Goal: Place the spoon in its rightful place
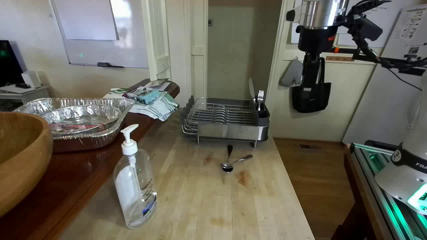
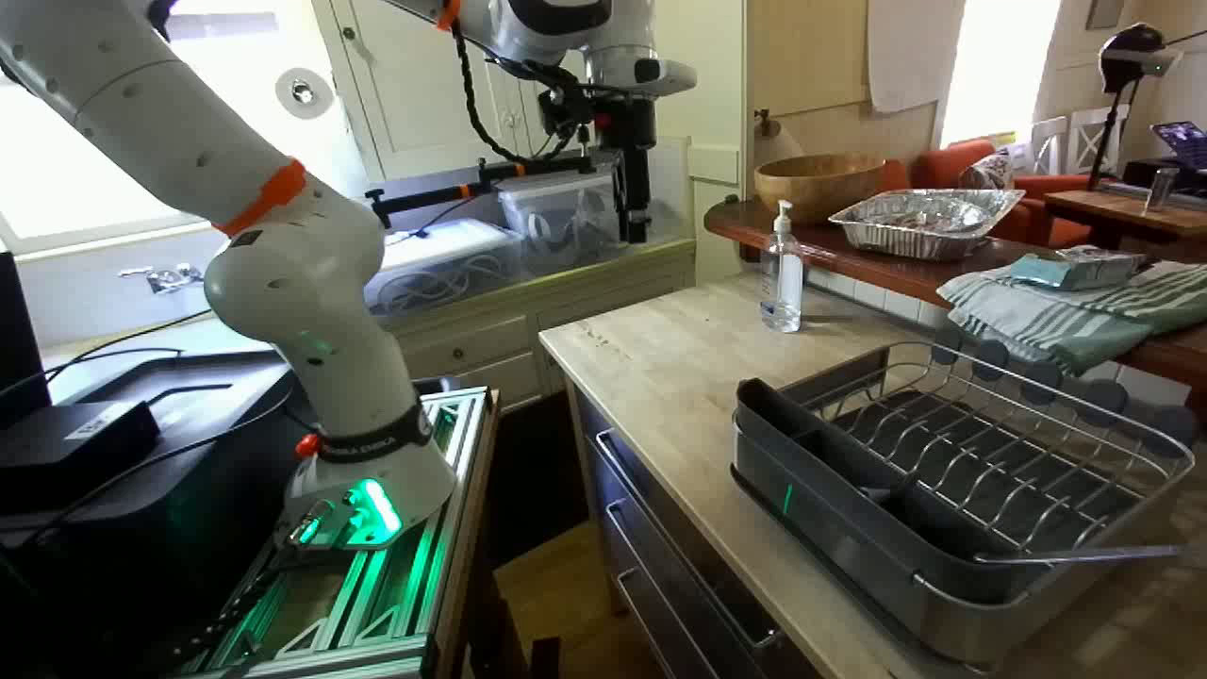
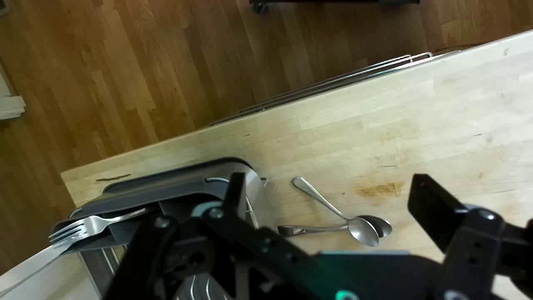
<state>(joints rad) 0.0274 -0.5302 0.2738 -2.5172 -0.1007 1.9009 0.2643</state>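
Metal spoons (image 3: 359, 228), crossed on wd ctr (image 3: 449, 121), well below spread jaws

Bottle (image 1: 135, 186) noted near the edge of the worktop (image 1: 190, 200) bordered by the counter (image 1: 76, 173). Beyond that edge, bowl (image 2: 825, 193), foil trays (image 1: 96, 140) and cloth (image 1: 158, 107) are supported on the counter.

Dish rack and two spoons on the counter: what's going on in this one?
A Franka Panda arm holds its gripper raised, open and empty. One spoon lies across a second spoon on the wooden countertop, beside the dish rack. A fork sits in the rack's cutlery holder. The job is to put the spoon in its rightful place, probably that holder; neither spoon is there yet.
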